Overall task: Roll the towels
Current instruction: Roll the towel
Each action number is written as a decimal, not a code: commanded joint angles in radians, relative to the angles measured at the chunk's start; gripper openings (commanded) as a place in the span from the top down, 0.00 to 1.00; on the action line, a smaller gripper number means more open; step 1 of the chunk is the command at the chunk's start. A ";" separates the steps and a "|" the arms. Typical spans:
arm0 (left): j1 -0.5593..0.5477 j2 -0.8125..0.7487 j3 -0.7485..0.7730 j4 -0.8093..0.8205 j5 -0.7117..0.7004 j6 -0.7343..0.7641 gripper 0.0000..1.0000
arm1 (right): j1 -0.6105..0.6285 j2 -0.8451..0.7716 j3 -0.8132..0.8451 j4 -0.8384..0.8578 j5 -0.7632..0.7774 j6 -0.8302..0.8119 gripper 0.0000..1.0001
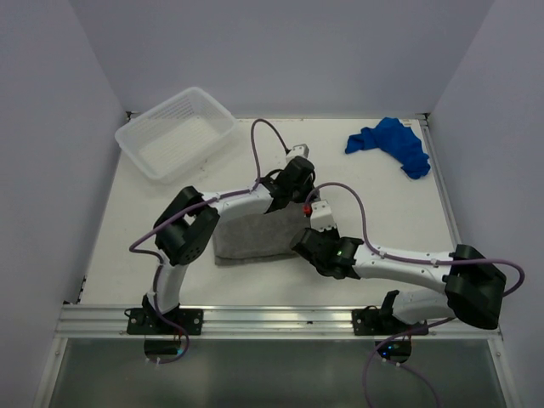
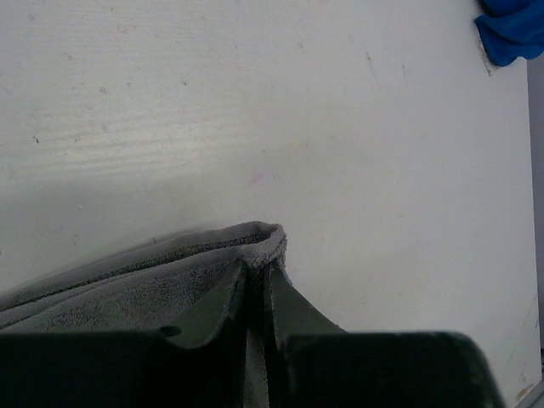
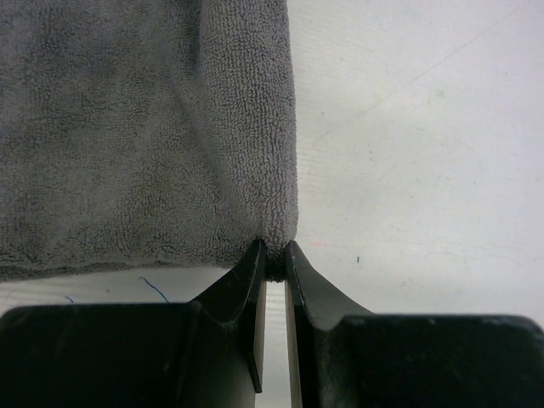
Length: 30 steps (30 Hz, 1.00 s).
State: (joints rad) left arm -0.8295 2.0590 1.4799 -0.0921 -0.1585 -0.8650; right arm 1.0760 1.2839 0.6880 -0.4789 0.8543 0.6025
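- Grey towel (image 1: 251, 240) lay flat mid-table between the two arms, its long axis running left to right.
- Left gripper (image 2: 259, 265) was closed on the towel's far right corner, and the right gripper (image 3: 274, 255) was pinched shut on its near right corner.
- Both therefore held the same short edge, and the whole cloth stretched away to the left of them.
- Judging from that, a roll would have to travel leftward along the long axis, with both arms level so the edge ran straight.
- Table (image 1: 382, 195) was white and looked smooth. Open surface showed left of the towel, though the left arm's elbow hung over that side.
- Blue towel (image 1: 393, 144) sat crumpled at the far right, well apart.
- Basket (image 1: 174, 132) stood at the far left, also well apart.
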 commanded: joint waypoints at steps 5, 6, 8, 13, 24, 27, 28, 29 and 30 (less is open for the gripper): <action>0.038 -0.118 -0.130 0.264 0.014 0.057 1.00 | 0.059 0.133 0.131 -0.182 0.150 0.048 1.00; 0.043 -0.125 -0.145 0.279 0.023 0.058 1.00 | 0.062 0.152 0.142 -0.187 0.152 0.046 1.00; 0.056 -0.140 -0.180 0.308 0.040 0.061 1.00 | 0.073 0.184 0.160 -0.185 0.147 0.042 1.00; 0.073 -0.151 -0.208 0.336 0.063 0.090 1.00 | 0.108 0.230 0.189 -0.178 0.150 0.031 1.00; 0.079 -0.158 -0.276 0.350 0.063 0.127 1.00 | 0.114 0.267 0.170 -0.047 0.046 -0.013 1.00; 0.082 -0.174 -0.294 0.344 0.048 0.152 1.00 | 0.114 0.267 0.162 -0.001 0.009 -0.021 1.00; 0.084 -0.174 -0.296 0.336 0.044 0.159 1.00 | 0.114 0.261 0.157 0.023 -0.015 -0.021 1.00; 0.084 -0.174 -0.299 0.333 0.036 0.162 1.00 | 0.113 0.262 0.153 0.032 -0.021 -0.023 1.00; 0.089 -0.172 -0.302 0.331 0.039 0.165 1.00 | 0.114 0.265 0.153 0.034 -0.024 -0.017 1.00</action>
State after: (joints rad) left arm -0.7620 1.9434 1.1866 0.1848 -0.0666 -0.7467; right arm 1.1824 1.5589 0.8536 -0.5083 0.8722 0.5816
